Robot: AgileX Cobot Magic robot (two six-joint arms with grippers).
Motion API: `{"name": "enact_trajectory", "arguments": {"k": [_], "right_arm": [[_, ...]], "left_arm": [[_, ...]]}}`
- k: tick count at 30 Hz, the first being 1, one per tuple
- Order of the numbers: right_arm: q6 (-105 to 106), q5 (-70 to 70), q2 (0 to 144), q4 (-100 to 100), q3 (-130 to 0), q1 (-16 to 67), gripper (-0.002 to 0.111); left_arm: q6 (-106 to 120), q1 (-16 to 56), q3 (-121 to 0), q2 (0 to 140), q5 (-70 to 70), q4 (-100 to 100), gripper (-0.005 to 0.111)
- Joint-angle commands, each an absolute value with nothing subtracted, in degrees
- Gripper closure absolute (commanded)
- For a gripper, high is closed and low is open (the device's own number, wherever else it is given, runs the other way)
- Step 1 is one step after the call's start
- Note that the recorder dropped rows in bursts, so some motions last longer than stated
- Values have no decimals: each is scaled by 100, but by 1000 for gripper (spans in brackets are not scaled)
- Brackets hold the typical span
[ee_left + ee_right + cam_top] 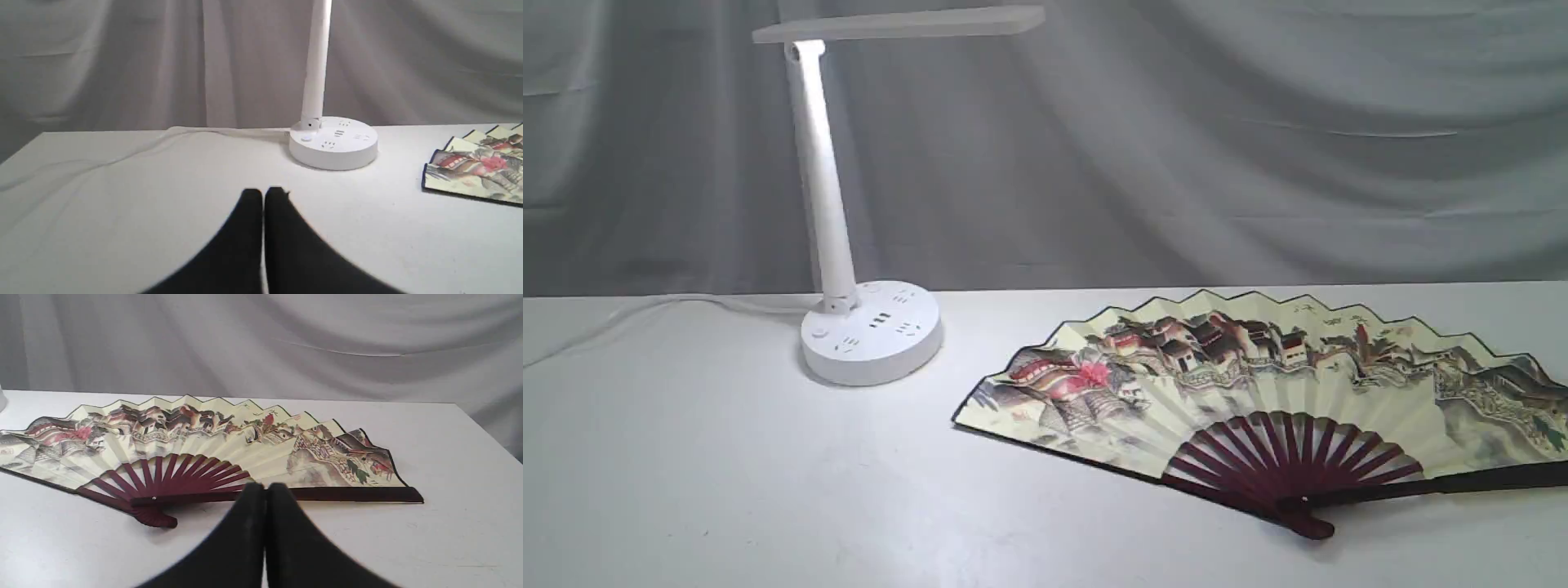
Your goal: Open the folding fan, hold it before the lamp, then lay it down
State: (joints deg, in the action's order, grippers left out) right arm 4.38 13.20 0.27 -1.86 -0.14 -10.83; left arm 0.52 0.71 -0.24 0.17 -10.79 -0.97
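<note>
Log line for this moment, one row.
folding fan: open, flat on table | lamp: upright, apart | left tool: shut, empty | right tool: shut, empty

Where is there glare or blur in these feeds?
Exterior view: the lamp glares white at its upper stem, the folding fan sharp. Left wrist view: the left gripper is a soft, featureless black. Right wrist view: the right gripper likewise, fan crisp.

No legible text, faint marks on folding fan (1258, 392) too small to read
</note>
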Motion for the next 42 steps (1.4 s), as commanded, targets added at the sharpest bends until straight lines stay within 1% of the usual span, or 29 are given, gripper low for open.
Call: {"name": "enact_trajectory", "arguments": {"k": [1, 11, 42], "right_arm": [[429, 1332, 0, -217, 0, -1063, 108], [429, 1296, 0, -275, 0, -1063, 108], [428, 1296, 0, -322, 0, -1063, 108]], "left_arm": [[0, 90, 0, 0, -1389, -154, 107], [0, 90, 0, 0, -1193, -243, 107], [0, 90, 0, 0, -1193, -243, 107]]}}
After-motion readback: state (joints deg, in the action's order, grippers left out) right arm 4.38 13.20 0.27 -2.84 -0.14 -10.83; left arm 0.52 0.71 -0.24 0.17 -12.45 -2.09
